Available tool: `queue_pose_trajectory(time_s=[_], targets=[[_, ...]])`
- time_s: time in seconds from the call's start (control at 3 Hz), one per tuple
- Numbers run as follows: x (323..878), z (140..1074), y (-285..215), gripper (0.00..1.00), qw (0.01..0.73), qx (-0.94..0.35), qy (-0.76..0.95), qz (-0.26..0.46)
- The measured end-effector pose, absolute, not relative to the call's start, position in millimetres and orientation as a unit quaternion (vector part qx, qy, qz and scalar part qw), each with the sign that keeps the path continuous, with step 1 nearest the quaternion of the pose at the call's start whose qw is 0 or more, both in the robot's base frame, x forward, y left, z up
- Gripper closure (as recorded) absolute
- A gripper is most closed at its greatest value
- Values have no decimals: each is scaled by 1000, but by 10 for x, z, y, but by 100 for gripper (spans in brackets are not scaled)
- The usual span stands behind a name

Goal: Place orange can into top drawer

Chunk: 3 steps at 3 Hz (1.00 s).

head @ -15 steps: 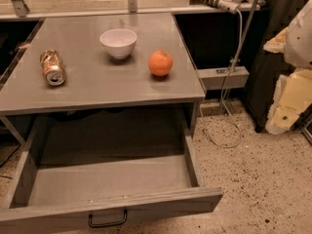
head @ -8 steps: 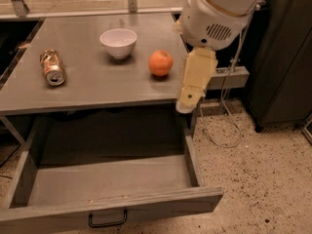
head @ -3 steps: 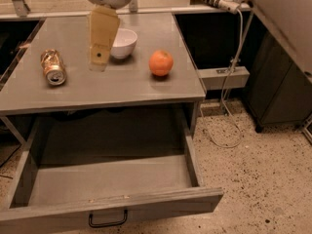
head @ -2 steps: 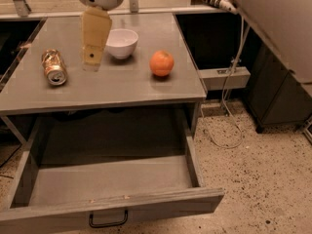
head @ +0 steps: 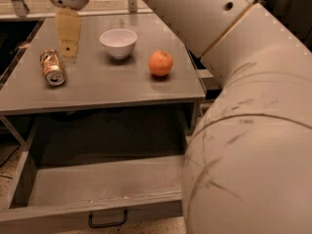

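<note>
The orange can [head: 52, 67] lies on its side at the left of the grey tabletop [head: 112, 89], silver end toward me. My gripper [head: 68, 52] hangs just above and behind the can, slightly to its right, with nothing seen in it. The top drawer [head: 97, 186] stands pulled out under the tabletop, its inside bare and its small black handle [head: 107, 221] at the front. My arm [head: 243, 106] reaches in from the right and hides the drawer's right end.
A white bowl [head: 118, 42] sits at the back middle of the tabletop. A round orange fruit [head: 161, 63] rests to its right. Speckled floor shows at the bottom edge, and dark gaps flank the table.
My gripper has swung from the right side of the table leftward across it and now hangs by the can. The arm now fills the right of the view. The can has not moved.
</note>
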State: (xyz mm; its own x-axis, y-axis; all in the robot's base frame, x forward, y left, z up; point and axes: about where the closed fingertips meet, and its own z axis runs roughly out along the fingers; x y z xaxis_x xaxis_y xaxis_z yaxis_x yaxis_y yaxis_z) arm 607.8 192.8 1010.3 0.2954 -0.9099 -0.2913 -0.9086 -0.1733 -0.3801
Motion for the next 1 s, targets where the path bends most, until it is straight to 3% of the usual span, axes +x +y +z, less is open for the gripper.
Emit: queue_pose_trajectory(time_s=[0.67, 1.0], targets=[[6192, 10008, 2092, 0, 248, -764, 596, 15], [6567, 9815, 2476, 0, 249, -770, 586, 37]])
